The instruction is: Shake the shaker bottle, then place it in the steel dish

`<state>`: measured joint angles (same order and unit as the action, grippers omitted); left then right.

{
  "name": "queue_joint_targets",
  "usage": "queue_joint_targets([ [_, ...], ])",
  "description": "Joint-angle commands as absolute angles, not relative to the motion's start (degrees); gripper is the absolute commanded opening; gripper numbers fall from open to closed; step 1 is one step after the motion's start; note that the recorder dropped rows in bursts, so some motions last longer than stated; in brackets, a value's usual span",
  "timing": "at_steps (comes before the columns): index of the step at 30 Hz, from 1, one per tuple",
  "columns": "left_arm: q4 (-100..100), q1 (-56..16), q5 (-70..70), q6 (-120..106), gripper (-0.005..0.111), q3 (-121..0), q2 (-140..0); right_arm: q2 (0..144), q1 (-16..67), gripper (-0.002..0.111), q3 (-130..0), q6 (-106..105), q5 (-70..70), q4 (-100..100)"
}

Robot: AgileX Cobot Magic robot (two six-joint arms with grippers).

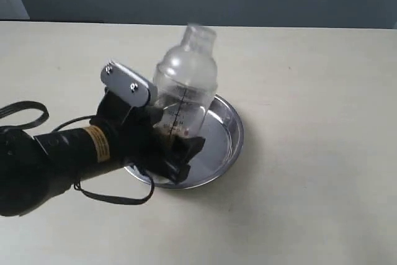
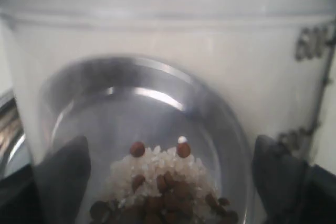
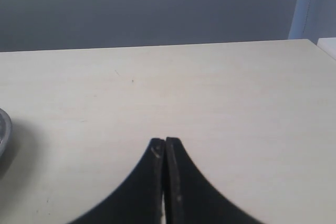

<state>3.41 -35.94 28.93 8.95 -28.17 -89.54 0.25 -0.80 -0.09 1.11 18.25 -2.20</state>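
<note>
Setting: pale beige worktop (image 1: 310, 203), grey wall behind.
Exterior view: left pincer (image 1: 173, 139) pinching the clear plastic shaker bottle (image 1: 185, 85) with frosted dome low on its body. The bottle is tilted over the round shiny steel dish (image 1: 226, 134), mid-worktop; whether they touch is unclear.
Left wrist view: fingers (image 2: 63, 177) flank the bottle; brown and white grains (image 2: 163, 192) inside.
Right wrist view: right pincer (image 3: 165, 182) pressed together, away from the dish.
Step, judged: shaking the bottle.
Next: level the bottle, raise it, keep shaking.
</note>
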Motion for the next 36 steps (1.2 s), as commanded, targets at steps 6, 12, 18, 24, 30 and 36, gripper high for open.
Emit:
queue_joint_targets([
  [6,4.1,-36.2,31.0,9.0,0.000,-32.0,-76.0,0.0,-0.6,-0.001,0.0,1.1,17.6,-2.0],
  [12,4.1,-36.2,36.3,9.6,0.000,-25.7,-84.9,0.0,-0.6,-0.001,0.0,1.1,17.6,-2.0],
  [18,2.8,-36.2,38.5,8.5,0.000,-29.2,-75.3,0.0,-0.6,-0.001,0.0,1.1,17.6,-2.0],
  [24,3.8,-36.2,37.7,13.4,0.000,-25.1,-89.4,0.0,-0.6,-0.001,0.0,1.1,17.6,-2.0],
  [30,9.2,-36.2,41.4,14.7,0.000,-29.0,-78.8,0.0,-0.6,-0.001,0.0,1.1,17.6,-2.0],
  [36,5.0,-35.9,38.0,12.9,0.000,-26.5,-88.7,0.0,-0.6,-0.001,0.0,1.1,17.6,-2.0],
])
